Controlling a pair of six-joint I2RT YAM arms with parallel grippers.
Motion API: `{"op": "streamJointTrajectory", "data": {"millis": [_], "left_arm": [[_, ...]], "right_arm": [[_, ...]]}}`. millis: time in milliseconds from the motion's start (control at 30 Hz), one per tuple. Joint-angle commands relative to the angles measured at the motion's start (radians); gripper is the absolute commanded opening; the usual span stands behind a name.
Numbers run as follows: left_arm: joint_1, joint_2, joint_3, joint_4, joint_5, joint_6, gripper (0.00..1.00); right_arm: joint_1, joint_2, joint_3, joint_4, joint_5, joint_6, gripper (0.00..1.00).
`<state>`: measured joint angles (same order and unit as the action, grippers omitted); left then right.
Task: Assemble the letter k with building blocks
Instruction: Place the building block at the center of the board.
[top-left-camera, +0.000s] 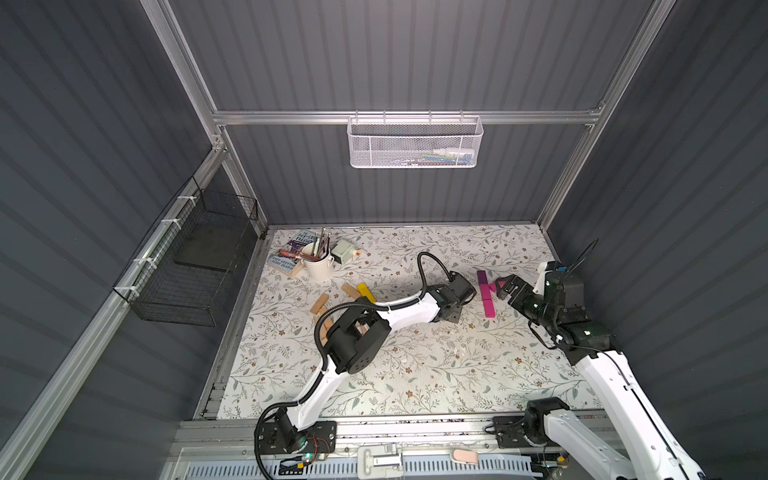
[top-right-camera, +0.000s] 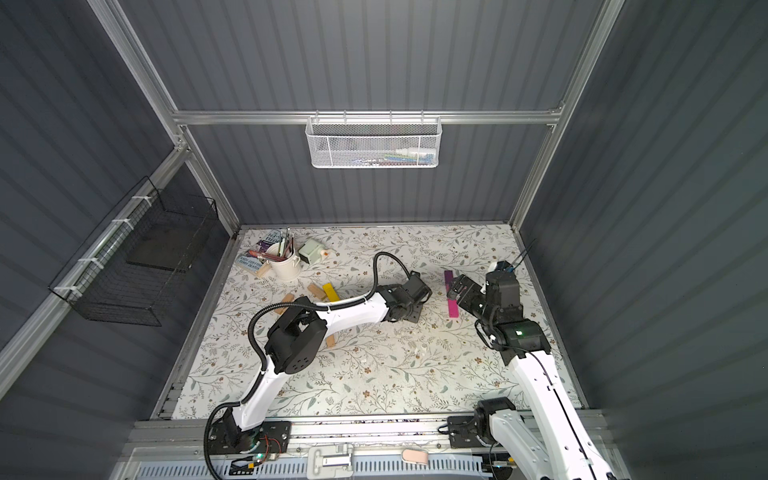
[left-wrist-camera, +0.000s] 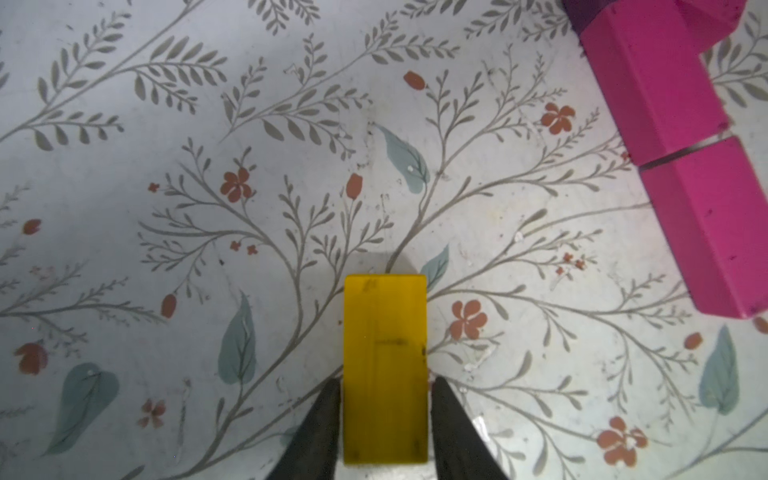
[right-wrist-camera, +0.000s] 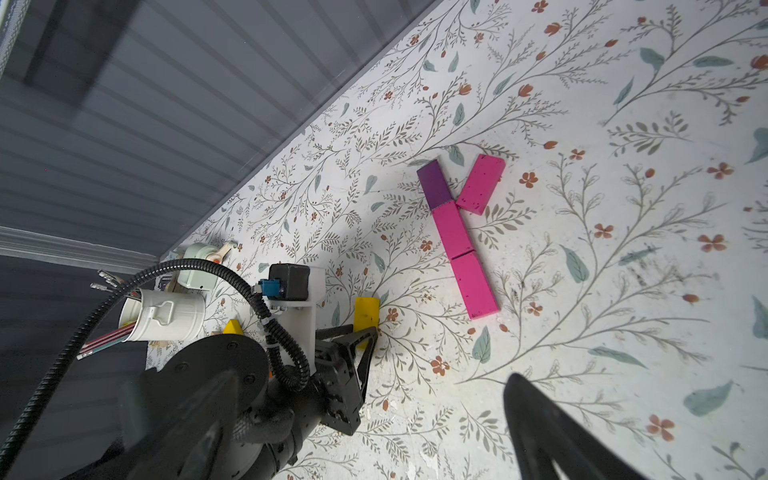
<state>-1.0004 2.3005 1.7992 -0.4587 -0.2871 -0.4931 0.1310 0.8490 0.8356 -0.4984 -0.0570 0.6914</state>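
Grey ribbed walls (top-left-camera: 374, 62) close the floral table (top-left-camera: 415, 365) on three sides, and a metal rail runs along the front edge. Most of the clutter sits in the far left corner: a white cup (top-left-camera: 318, 264) of brushes, books (top-left-camera: 291, 251) and some tan blocks (top-left-camera: 320, 306). The front half of the surface is bare, so both arms have room there.

The letter stands near the right side. A purple block (right-wrist-camera: 434, 185) and two pink blocks (right-wrist-camera: 452, 230) (right-wrist-camera: 476, 286) lie end to end as the stem, with a thin slit between the pink ones. A diagonal pink block (right-wrist-camera: 481, 184) touches the stem with its corner, near the purple-pink joint.

The left arm comes from its front base, folds at a high elbow and stretches low to the table's middle. The left gripper (left-wrist-camera: 385, 381) has its fingers on both sides of a yellow block (left-wrist-camera: 385, 332), which lies near the stem, not touching it. The fingers are very close to the block (maybe a hair apart), so I cannot tell if they pinch it or not.

The right arm rises along the right wall and bends toward the stem. The right gripper (top-left-camera: 500, 289) hangs over the letter's upper part, spread wide and empty.
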Motion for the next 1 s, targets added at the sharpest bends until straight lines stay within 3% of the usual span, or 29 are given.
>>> {"op": "streamJointTrajectory", "data": {"millis": [0,267,367,567,700,967], "left_arm": [[0.001,0.017,0.029,-0.040,0.000,0.015,0.43],[0.003,-0.064,0.005,-0.039,-0.013,0.020,0.43],[0.009,-0.192,-0.106,0.032,-0.032,0.027,0.43],[0.095,-0.541,-0.420,0.175,0.066,0.096,0.39],[0.184,-0.792,-0.631,0.250,0.278,0.221,0.37],[0.192,-1.137,-0.776,0.039,0.318,0.593,0.43]], "right_arm": [[-0.005,-0.006,-0.010,-0.012,-0.004,-0.007,0.99],[-0.012,0.011,0.005,-0.017,-0.006,-0.023,0.99],[-0.011,0.039,0.023,-0.028,-0.026,-0.046,0.97],[0.023,0.193,0.115,-0.092,-0.114,-0.124,0.93],[0.100,0.352,0.190,-0.132,-0.096,-0.183,0.87],[0.222,0.659,0.335,-0.199,-0.045,-0.222,0.75]]}}
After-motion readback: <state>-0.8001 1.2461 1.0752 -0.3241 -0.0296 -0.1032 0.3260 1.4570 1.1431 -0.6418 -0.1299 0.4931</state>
